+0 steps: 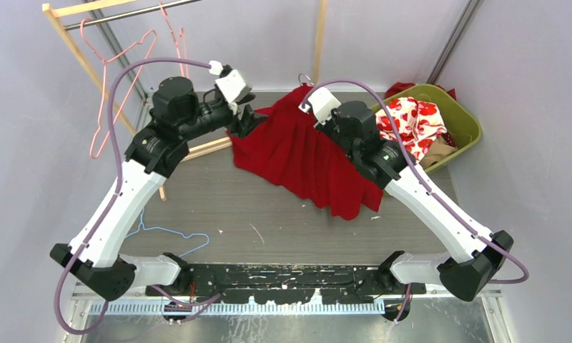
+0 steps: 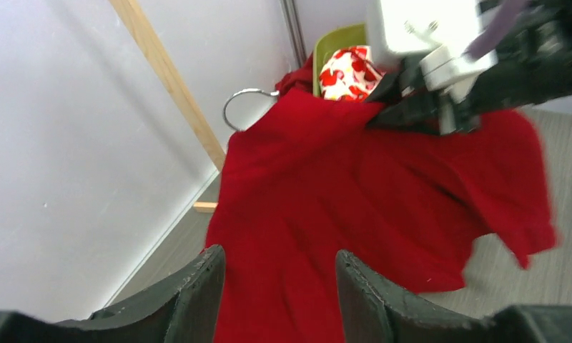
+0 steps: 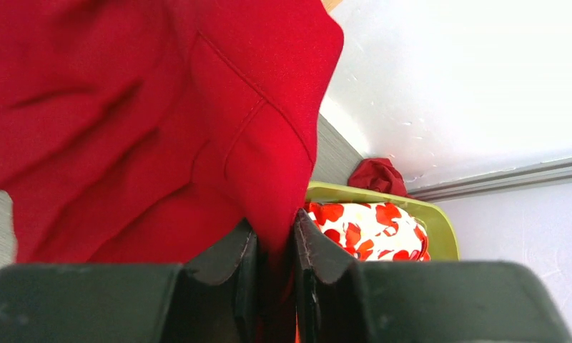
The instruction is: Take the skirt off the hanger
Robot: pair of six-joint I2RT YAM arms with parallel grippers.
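— While the right tool (image 3: 272,246) pinches a fold of the skirt (image 1: 304,161), where is the hanger (image 2: 246,100)?
— Its hook shows at upper centre, above the skirt held over the desk (image 1: 269,214). The left tool (image 2: 279,268), spread, sits at the skirt's upper-left edge, farther off.

The left claw (image 2: 279,266) gapes over the red skirt (image 2: 354,193), hook (image 2: 247,89) beyond.
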